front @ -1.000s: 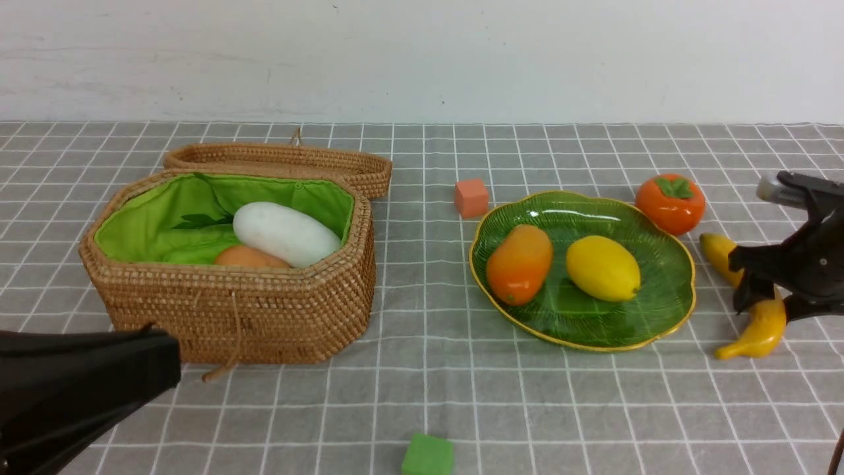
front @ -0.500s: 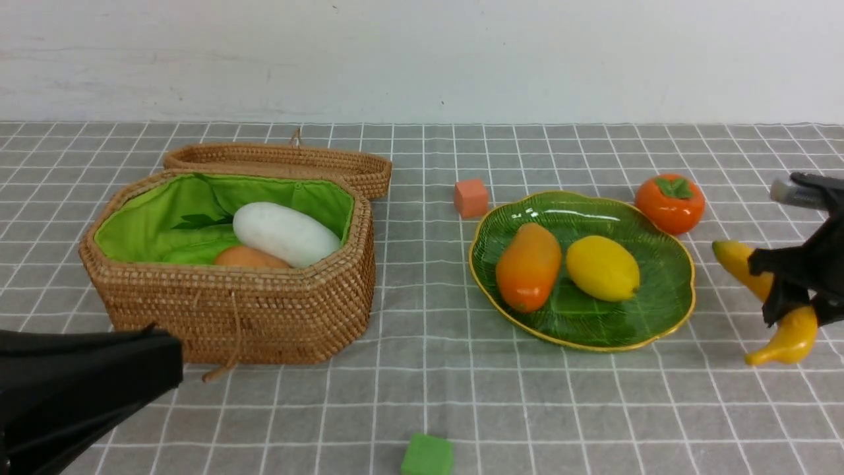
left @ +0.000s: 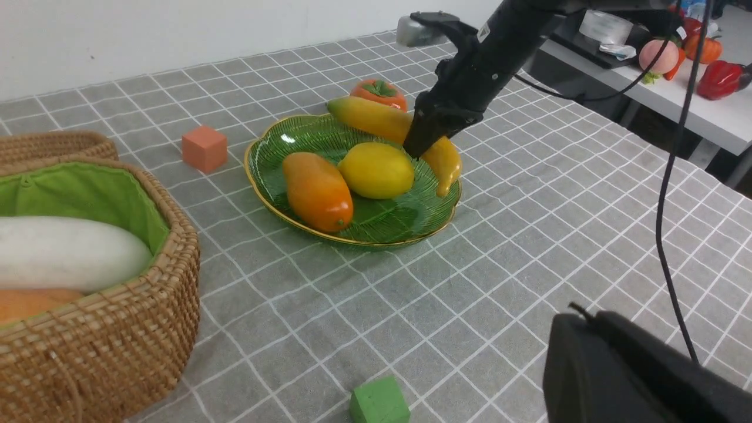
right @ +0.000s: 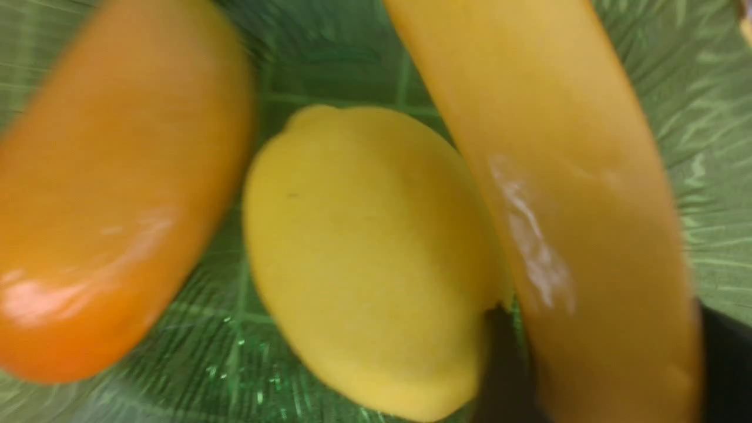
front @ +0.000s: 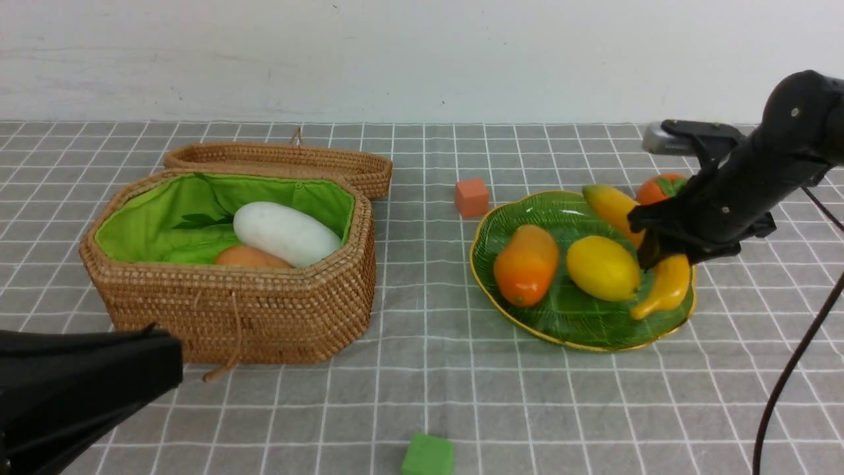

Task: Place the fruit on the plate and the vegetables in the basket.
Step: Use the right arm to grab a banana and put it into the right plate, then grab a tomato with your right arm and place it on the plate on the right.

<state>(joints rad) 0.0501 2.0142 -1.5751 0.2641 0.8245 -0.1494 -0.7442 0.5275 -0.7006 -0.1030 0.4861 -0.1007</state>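
Note:
My right gripper (front: 659, 254) is shut on the banana (front: 669, 285) and holds it at the right side of the green plate (front: 573, 324). The banana's lower tip is close to the rim. In the right wrist view the banana (right: 564, 176) runs between dark fingers (right: 499, 364), next to the lemon (right: 364, 252). Lemon (front: 602, 268) and mango (front: 525, 264) lie on the plate. The persimmon (front: 656, 188) sits on the cloth behind it, partly hidden by the arm. The open basket (front: 237, 310) holds the radish (front: 285, 233), potato (front: 249, 257) and a leaf sprig (front: 198, 221). My left gripper (front: 165, 359) hangs shut and empty at the near left.
The basket lid (front: 283, 161) lies behind the basket. An orange cube (front: 471, 197) sits left of the plate, a green cube (front: 428, 456) at the table's front edge. The right arm's cable (front: 791, 369) hangs down at the right.
My right gripper has lifted the banana off the cloth right of the plate and carried it left over the plate's right side. The mango shifted slightly. The left arm stayed still.

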